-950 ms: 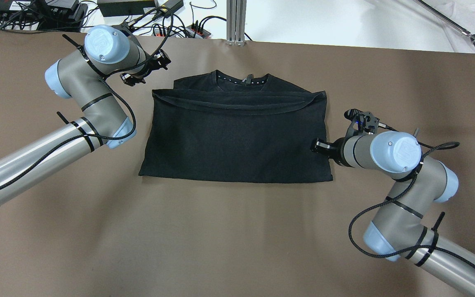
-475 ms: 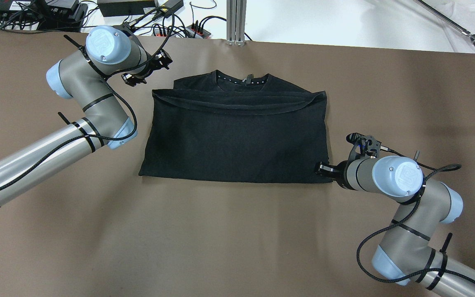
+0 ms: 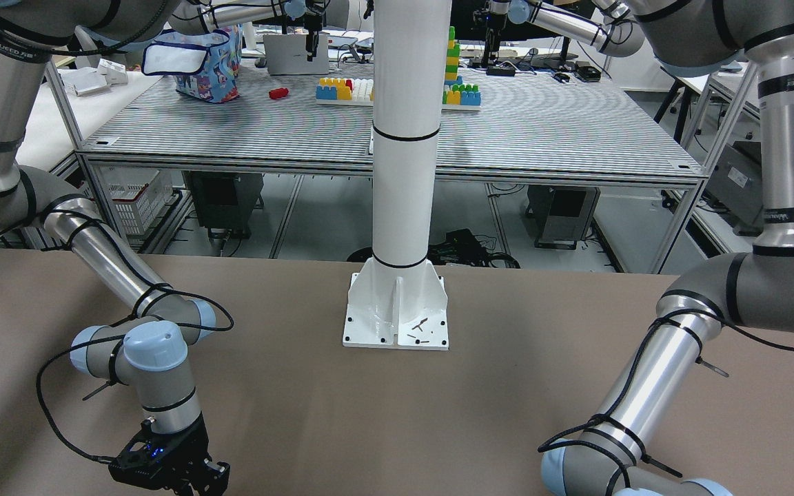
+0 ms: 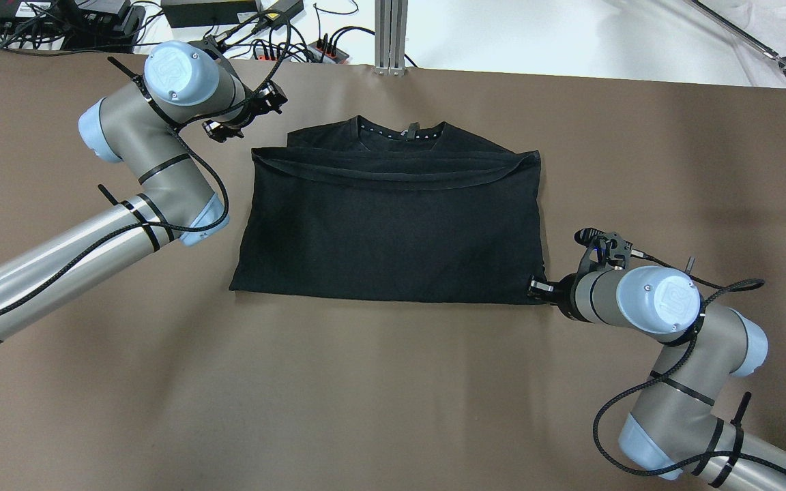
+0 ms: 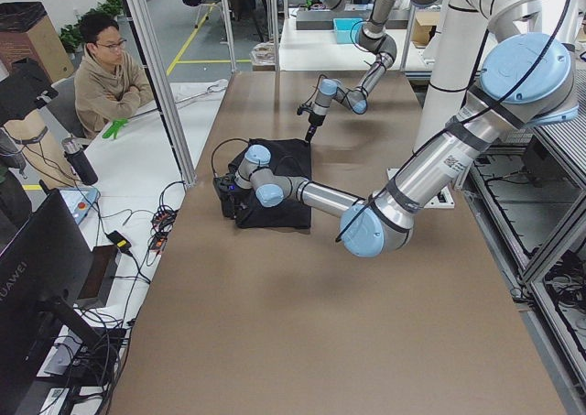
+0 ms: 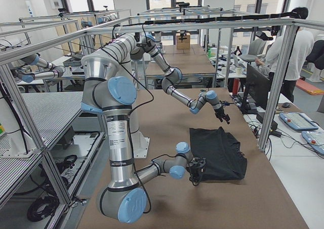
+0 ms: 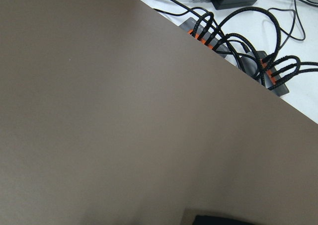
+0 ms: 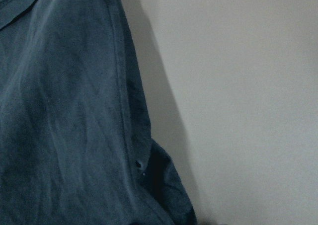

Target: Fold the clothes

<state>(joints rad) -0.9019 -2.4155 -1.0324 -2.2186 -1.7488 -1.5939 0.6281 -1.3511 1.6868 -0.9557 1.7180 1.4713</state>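
The thin, soft, plain black fabric piece point(image 4: 393, 232) is lying folded flat on the brown table point(image 4: 393, 395). The right gripper point(image 4: 540, 286) is sitting at its near right corner and the left gripper point(image 4: 246, 116) is hanging just beside its far left corner. The left one stands wide open; how wide the right one stands, I cannot tell.

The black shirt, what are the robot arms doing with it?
Two robot arms are folding the black shirt on the table. It lies partly folded, collar at the far side. The right pincer is at its near right corner; I cannot tell if it grips. The left pincer hangs beside the far left corner, not touching.
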